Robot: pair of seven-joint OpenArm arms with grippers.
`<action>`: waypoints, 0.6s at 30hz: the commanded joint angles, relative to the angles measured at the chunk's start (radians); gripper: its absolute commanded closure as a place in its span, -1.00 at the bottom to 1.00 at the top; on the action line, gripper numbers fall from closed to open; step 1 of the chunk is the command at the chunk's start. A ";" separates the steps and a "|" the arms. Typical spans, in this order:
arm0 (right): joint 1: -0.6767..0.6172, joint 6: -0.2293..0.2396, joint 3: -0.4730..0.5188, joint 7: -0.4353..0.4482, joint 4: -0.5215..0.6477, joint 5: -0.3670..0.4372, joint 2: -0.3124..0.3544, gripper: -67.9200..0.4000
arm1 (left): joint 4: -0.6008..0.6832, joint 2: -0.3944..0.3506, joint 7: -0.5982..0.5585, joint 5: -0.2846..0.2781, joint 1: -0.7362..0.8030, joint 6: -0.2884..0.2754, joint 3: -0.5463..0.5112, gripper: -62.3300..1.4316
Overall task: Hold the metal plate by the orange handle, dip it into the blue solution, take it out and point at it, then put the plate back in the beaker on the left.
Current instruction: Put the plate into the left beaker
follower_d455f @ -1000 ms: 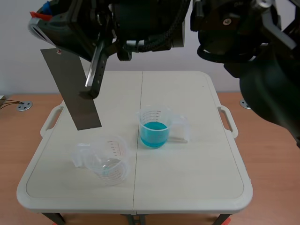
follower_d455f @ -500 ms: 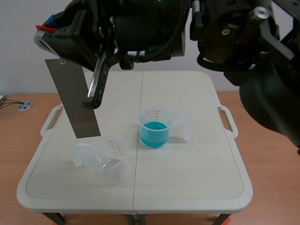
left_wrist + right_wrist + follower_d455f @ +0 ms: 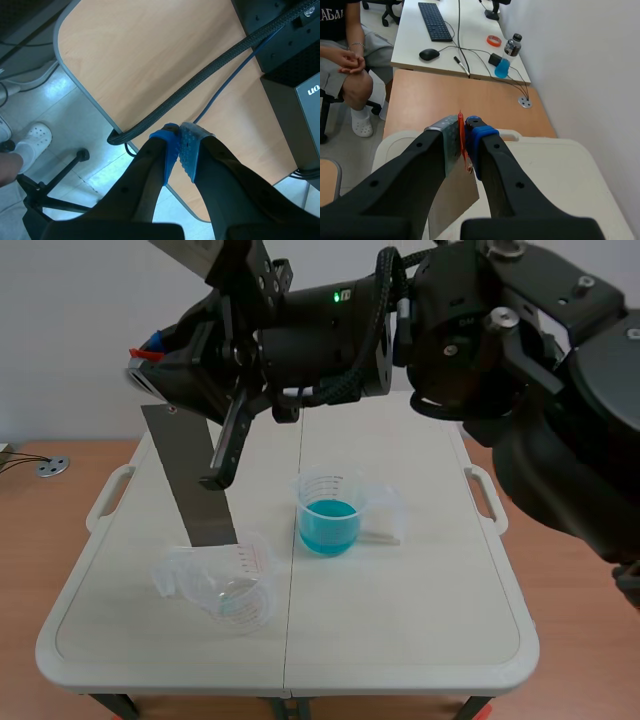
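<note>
In the scene view my right arm reaches across from the right, its gripper (image 3: pixel 150 352) shut on the orange handle (image 3: pixel 143 356) of the grey metal plate (image 3: pixel 190 475). The plate hangs slanted, its lower edge at the far rim of the empty clear beaker (image 3: pixel 225 585) on the left; I cannot tell whether it is inside. The beaker of blue solution (image 3: pixel 328 515) stands to the right of the plate. The right wrist view shows the handle (image 3: pixel 461 131) pinched between the fingers, plate (image 3: pixel 452 197) below. My left gripper (image 3: pixel 180 150) is shut on nothing, away from the table.
The white folding table (image 3: pixel 400 620) has handles at its sides. A black bracket (image 3: pixel 230 440) on the right arm hangs in front of the plate. A person (image 3: pixel 350 55) sits beyond the wooden desk (image 3: pixel 470 107). A black cable (image 3: pixel 210 75) crosses the desk under the left gripper.
The right arm has carried the plate to the right and lower. Its bottom edge went from above the table to the left beaker's rim.
</note>
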 commanded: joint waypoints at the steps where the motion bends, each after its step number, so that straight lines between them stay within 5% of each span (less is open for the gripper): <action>1: 0.015 0.006 0.005 0.015 0.002 0.005 -0.019 0.95 | 0.005 -0.003 -0.003 -0.003 0.011 -0.003 -0.001 0.86; 18: 0.015 0.006 0.000 0.019 -0.123 -0.006 -0.042 0.95 | 0.005 -0.003 -0.003 -0.003 0.011 -0.003 -0.001 0.86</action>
